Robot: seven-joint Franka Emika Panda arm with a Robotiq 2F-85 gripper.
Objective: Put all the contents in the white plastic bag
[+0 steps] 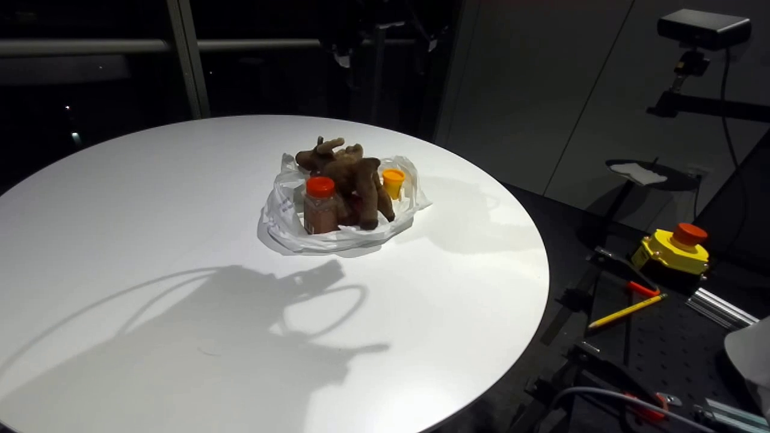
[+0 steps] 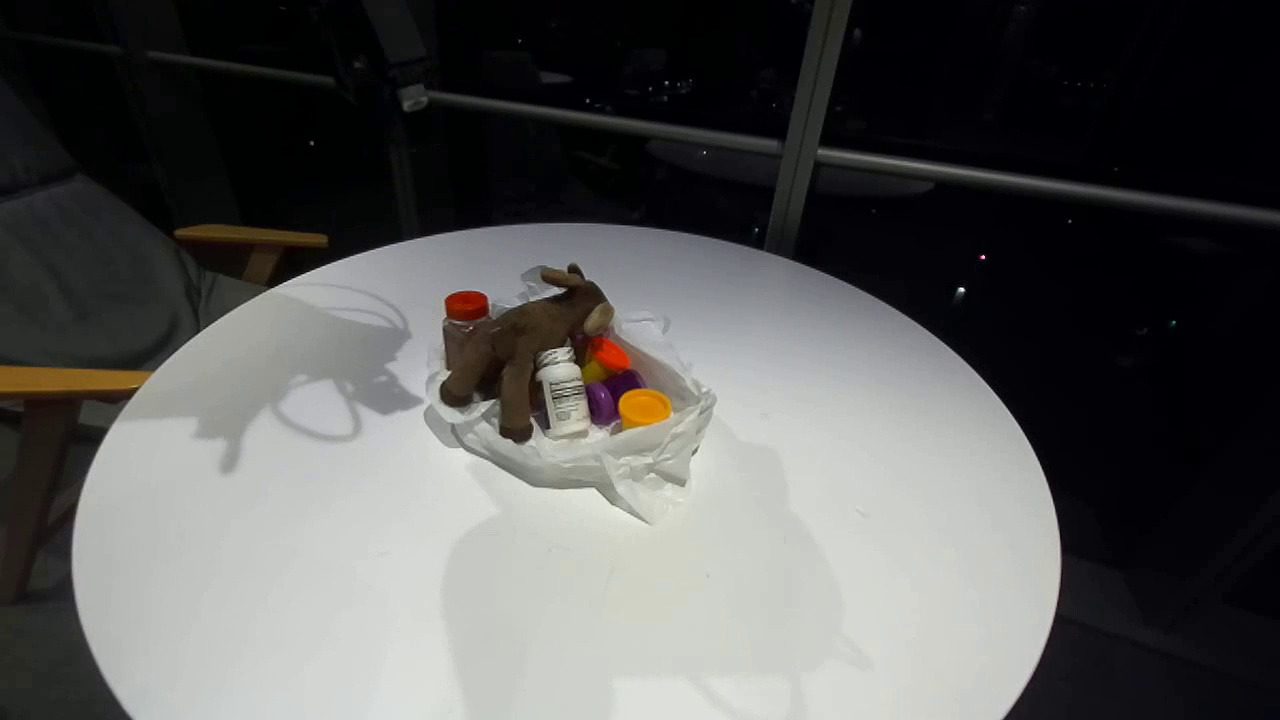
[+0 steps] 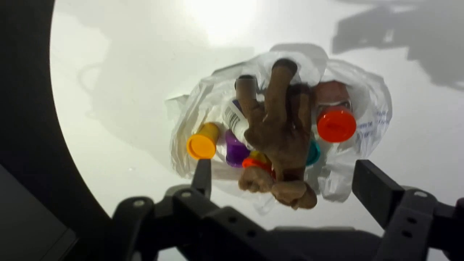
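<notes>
The white plastic bag [image 1: 283,222] lies spread on the table, its rim rising around the contents. On top sprawls the brown plush toy [image 2: 520,340], its head reaching over the rim in the wrist view. Around it within the bag are a red-lidded jar [image 1: 320,207], an orange jar [image 2: 645,408], a white bottle [image 2: 563,395], purple jars [image 2: 602,400] and a yellow jar with a red-orange lid [image 2: 605,358]. A teal jar [image 3: 313,152] is half covered by the toy. My gripper [image 3: 282,163] is wide open above the bag, holding nothing; both exterior views show the arm dimly, besides its shadows.
The round white table [image 1: 150,198] has an edge that curves near the bag at the back right. Beyond it are an emergency stop button [image 1: 690,234], a pencil [image 1: 627,311] and a mounted camera [image 1: 704,28]. A chair armrest [image 2: 250,237] stands beside the table.
</notes>
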